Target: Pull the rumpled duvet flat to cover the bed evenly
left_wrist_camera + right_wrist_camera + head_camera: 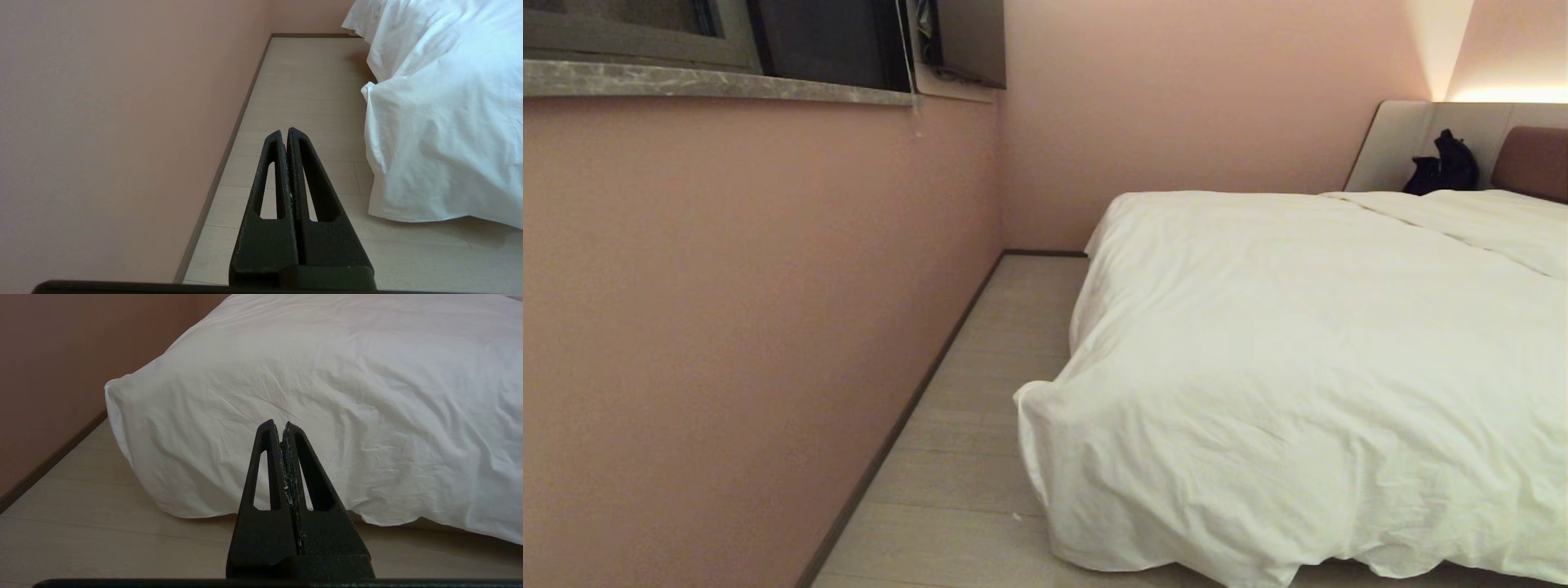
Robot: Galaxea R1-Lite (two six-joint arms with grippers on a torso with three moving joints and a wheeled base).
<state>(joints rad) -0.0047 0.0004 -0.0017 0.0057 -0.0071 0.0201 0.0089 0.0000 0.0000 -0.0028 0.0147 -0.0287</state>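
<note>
White and puffy, the duvet (pixel 1307 367) spreads across the bed (pixel 1531 159) in the head view, lightly creased, its near corner drooping over the foot almost to the pale wood floor (pixel 980 457); a dark object (pixel 1441 167) sits by the headboard. From the left wrist, the left gripper (pixel 284 132) hangs above the floor beside the pink wall (pixel 114 134), fingers pressed together, holding nothing. From the right wrist, the right gripper (pixel 278 424) faces the duvet's hanging edge, closed and empty.

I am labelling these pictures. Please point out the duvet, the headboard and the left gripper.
duvet (pixel 1298 351): head view, middle of its top.
headboard (pixel 1531 159): head view, reddish-brown padded part.
left gripper (pixel 284 132): left wrist view, closed fingertips.
</note>
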